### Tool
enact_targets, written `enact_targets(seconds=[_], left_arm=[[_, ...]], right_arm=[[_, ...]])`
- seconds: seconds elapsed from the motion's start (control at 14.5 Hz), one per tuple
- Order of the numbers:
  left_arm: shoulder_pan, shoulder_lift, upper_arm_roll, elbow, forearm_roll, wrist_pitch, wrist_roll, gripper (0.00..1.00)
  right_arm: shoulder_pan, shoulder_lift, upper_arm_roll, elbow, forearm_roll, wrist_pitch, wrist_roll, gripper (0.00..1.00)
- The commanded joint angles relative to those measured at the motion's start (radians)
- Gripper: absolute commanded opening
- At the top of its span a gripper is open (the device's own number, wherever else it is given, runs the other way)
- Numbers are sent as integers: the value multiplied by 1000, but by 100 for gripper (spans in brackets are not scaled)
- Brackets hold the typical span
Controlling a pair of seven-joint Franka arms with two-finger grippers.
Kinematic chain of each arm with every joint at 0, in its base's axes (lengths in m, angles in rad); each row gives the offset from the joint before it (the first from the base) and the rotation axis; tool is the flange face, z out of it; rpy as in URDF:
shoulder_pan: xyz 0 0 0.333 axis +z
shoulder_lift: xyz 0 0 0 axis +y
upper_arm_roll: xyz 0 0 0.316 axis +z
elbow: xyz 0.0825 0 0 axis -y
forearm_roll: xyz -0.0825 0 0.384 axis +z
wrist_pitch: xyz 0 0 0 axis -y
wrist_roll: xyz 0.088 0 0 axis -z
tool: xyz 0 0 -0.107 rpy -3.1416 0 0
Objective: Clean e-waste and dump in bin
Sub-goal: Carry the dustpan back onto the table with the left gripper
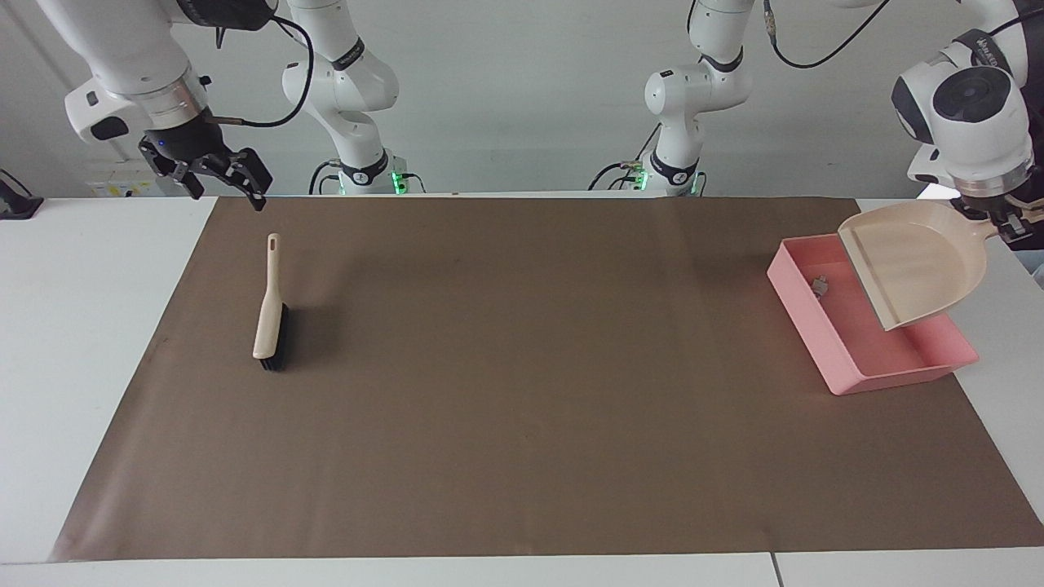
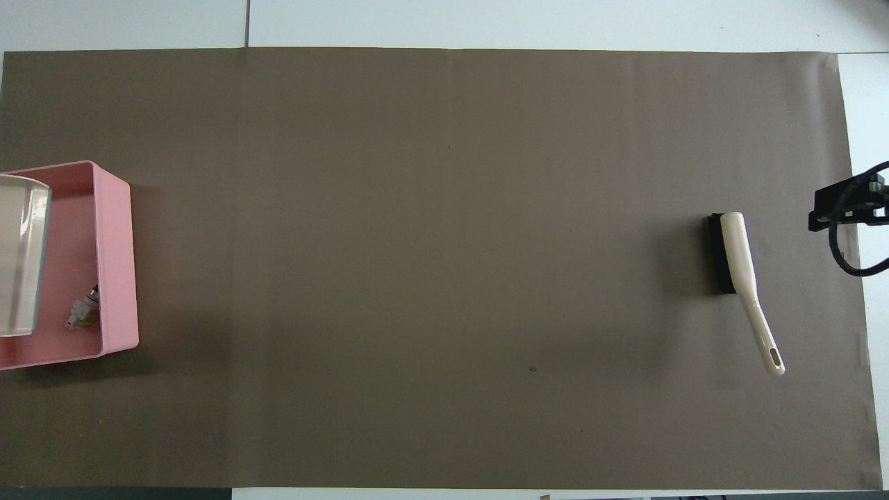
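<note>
Your left gripper (image 1: 1005,222) is clamping the dustpan (image 1: 917,261) over the bin (image 1: 848,359) holding the e-waste (image 2: 83,312), while your right gripper (image 1: 214,173) is hanging spread apart at the brush's (image 1: 269,314) eleven o'clock.

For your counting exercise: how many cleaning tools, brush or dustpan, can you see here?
2. The brush lies on the brown mat toward the right arm's end; the dustpan is held by the left gripper over the bin.

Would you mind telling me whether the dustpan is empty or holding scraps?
Empty: the dustpan, held over the pink bin by the left gripper, shows a bare inside, and scraps lie in the bin.
</note>
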Motion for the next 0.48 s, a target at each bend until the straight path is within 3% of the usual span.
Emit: enact_targets(seconds=[0.0,0.21,0.28,0.41], left_arm=[[-119,-35,12,-73,-123,-50,-9,0],[-265,-32,12,-138,-226,-42,-76,0],[-300,-32,12,-161,-255,-47,-146,0],[-410,-29,12,-199,-269,-39,-274,0]], right_arm=[[-11,-6,0,-30,21,10,-7,100],[40,-4,-24,-33,15,42,-10,100],[77,-4,-68,-33,13,42,-19,100],[74,-7,-73,-34,13,39,-27,100]])
